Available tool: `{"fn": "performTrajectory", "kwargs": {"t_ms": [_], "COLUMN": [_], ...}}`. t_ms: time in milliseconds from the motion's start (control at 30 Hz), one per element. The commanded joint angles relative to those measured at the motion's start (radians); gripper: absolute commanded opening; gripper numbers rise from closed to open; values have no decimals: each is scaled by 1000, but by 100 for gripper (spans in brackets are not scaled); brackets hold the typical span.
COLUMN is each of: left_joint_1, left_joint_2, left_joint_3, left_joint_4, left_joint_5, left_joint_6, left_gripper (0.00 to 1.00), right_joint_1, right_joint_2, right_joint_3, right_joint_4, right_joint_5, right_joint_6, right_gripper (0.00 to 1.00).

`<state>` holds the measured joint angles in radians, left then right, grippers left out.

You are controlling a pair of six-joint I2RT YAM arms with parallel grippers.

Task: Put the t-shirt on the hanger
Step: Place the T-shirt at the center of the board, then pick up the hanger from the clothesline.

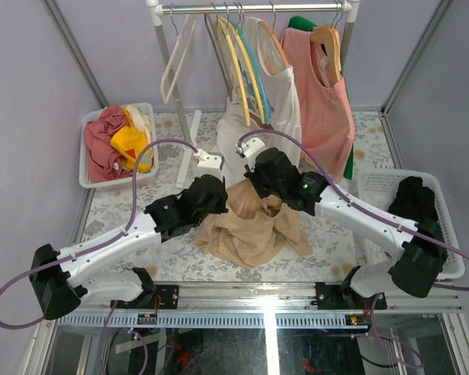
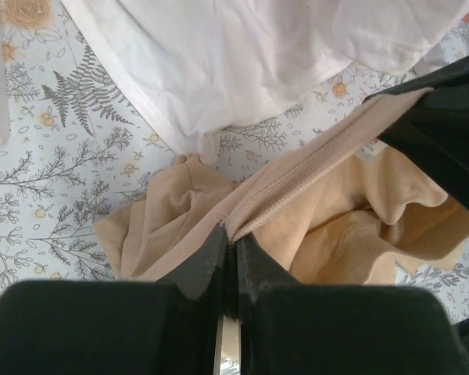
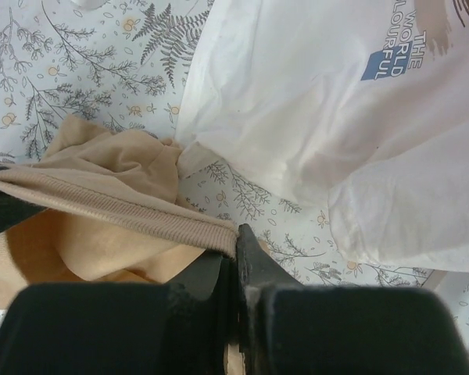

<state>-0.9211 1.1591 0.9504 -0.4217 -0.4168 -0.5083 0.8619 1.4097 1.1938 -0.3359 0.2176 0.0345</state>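
from above we saw the tan t-shirt (image 1: 254, 230) bunched in a heap on the floral table (image 1: 328, 246), just to the 6 o'clock side of centre, with its ribbed collar (image 2: 297, 176) lifted off the heap and stretched between the two arms. the left gripper (image 2: 233, 238) had its fingers pressed together on the 9 o'clock end of that collar; in its wrist view the ribbed band came out from between the pads and ran off toward 2 o'clock. the right gripper (image 3: 238, 234) was likewise clamped on the 3 o'clock end of the collar, and in its own view the band left the fingertips toward 9 o'clock. the light-blue hanger (image 1: 259, 82) hung on the clothes rail (image 1: 250, 8) at 12 o'clock, between the yellow hangers (image 1: 236, 66) and the white printed shirt (image 1: 277, 101), well apart from the tan t-shirt. the hem of the white printed shirt reached down to the table just beyond the heap, on its 12 o'clock side; we could not tell whether the two fabrics touched. a salmon-pink top (image 1: 328, 105) hung at 1 o'clock and a cream hanger (image 1: 176, 66) at 11 o'clock. a white basket (image 1: 84, 160) of red and yellow clothes sat at 10 o'clock, and another basket (image 1: 375, 181) at 3 o'clock held a black garment (image 1: 414, 199).
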Motion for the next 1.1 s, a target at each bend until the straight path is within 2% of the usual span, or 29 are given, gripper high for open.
{"fn": "performTrajectory", "kwargs": {"t_ms": [0,67,133,200,267,433,600,733,833,1067], "left_joint_1": [4,7,6,7,6,7,6,7,7,7], "left_joint_2": [-13,16,41,44,42,27,18,4,-5,-18], "left_joint_3": [-39,-57,-75,-101,-117,-129,-130,-137,-145,-150], "left_joint_4": [75,89,99,119,124,126,126,125,126,120], "left_joint_5": [-90,-73,-53,-33,-24,-17,-5,-4,-4,3], "left_joint_6": [24,14,0,-10,-17,-15,-13,-10,-7,-4], "left_gripper": [0,0,0,0,0,0,0,0,0,0], "right_joint_1": [-3,-3,-4,-3,-3,-4,-4,-13,-97,-143], "right_joint_2": [-11,-9,-19,-43,-89,-218,-274,-158,-19,147], "right_joint_3": [5,-24,-59,-63,-38,77,166,355,503,722], "right_joint_4": [43,37,31,1,-50,-141,13,55,50,71], "right_joint_5": [61,27,-7,-29,-42,-63,4,145,84,82], "right_joint_6": [25,40,61,80,89,100,127,77,105,78], "right_gripper": [0,11,30,45,55,60,62,61,60,60]}}
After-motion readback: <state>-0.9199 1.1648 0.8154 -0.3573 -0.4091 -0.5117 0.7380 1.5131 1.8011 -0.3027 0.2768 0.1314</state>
